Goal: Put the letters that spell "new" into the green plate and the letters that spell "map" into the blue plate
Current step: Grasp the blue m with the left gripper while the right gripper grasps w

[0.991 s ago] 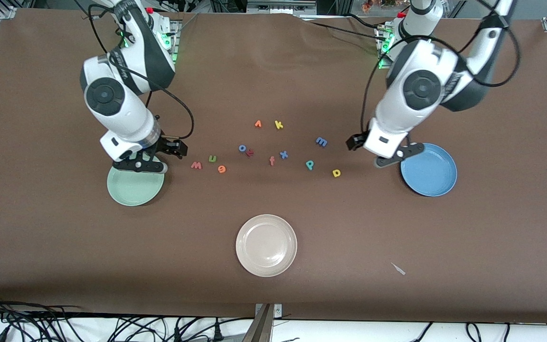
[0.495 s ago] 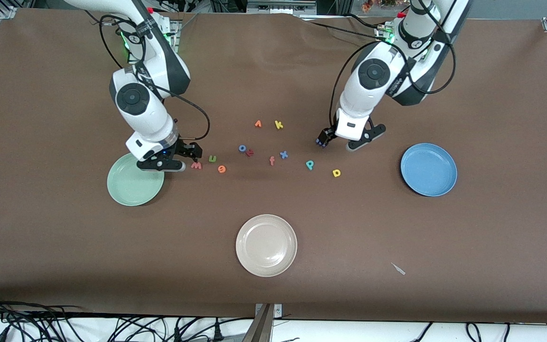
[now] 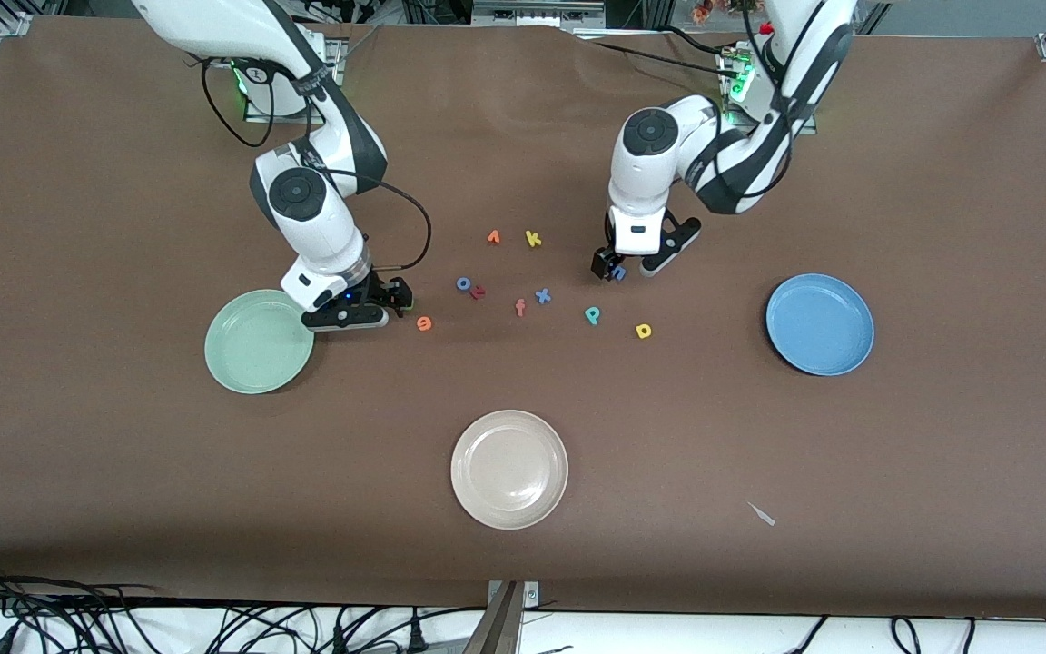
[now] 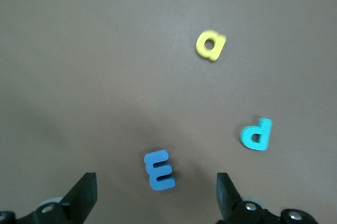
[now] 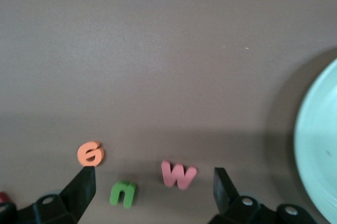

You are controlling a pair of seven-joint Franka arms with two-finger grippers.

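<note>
Brown table (image 3: 523, 563): blue "m" (image 4: 159, 169) lies flat, sideways.

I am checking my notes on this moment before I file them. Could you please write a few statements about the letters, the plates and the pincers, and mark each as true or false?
1. The green plate holds no letters. True.
2. The left pincer is shut on the blue "m". False: its jaws stand open, with the "m" lying on the table between them.
3. The right pincer is open over the red-pink "w" and green "n". True.
4. The yellow "a" lies in the blue plate. False: it lies on the table, apart from that plate.
5. The cream-white plate holds the orange "e". False: that plate holds nothing.
</note>
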